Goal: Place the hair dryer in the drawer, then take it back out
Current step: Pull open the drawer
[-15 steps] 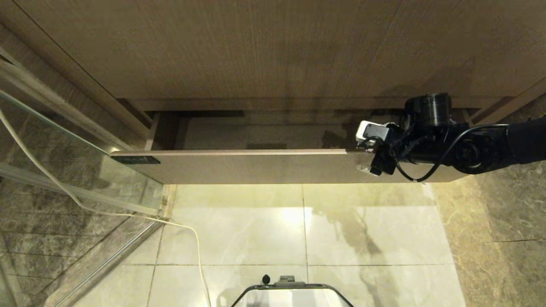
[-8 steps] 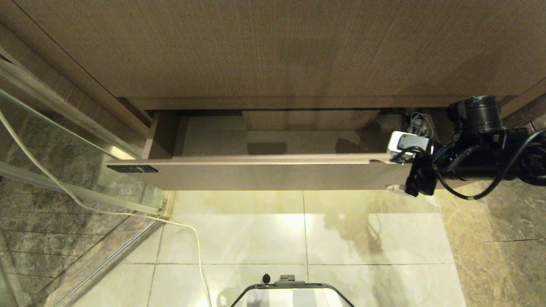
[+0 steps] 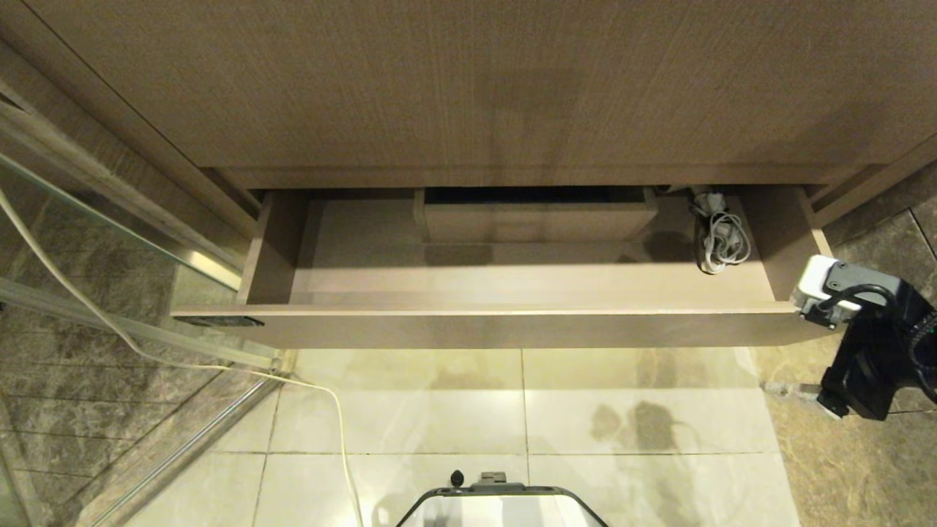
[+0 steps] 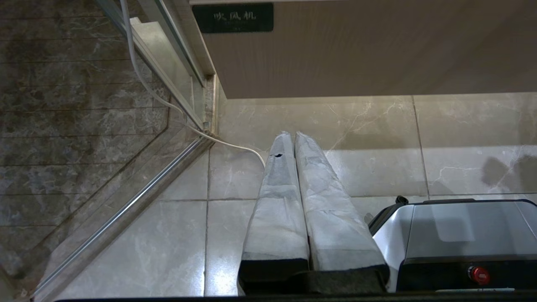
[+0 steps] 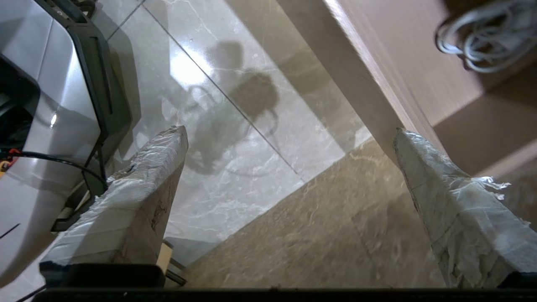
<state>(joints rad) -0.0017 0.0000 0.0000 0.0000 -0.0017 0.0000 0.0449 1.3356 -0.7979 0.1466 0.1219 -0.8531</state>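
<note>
Drawer [image 3: 512, 326] open, hair dryer [image 3: 721, 238] at its two o'clock corner; right gripper [image 5: 289, 167] wide, empty beside front; next, reach in and grasp.

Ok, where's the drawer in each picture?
Head view: the drawer stretches across the middle, pulled open.
Left wrist view: its front panel fills the top, with a dark label on it.
Right wrist view: its front edge slants through the upper right.
Shared landmark: the pale floor tiles in front of it.
</note>
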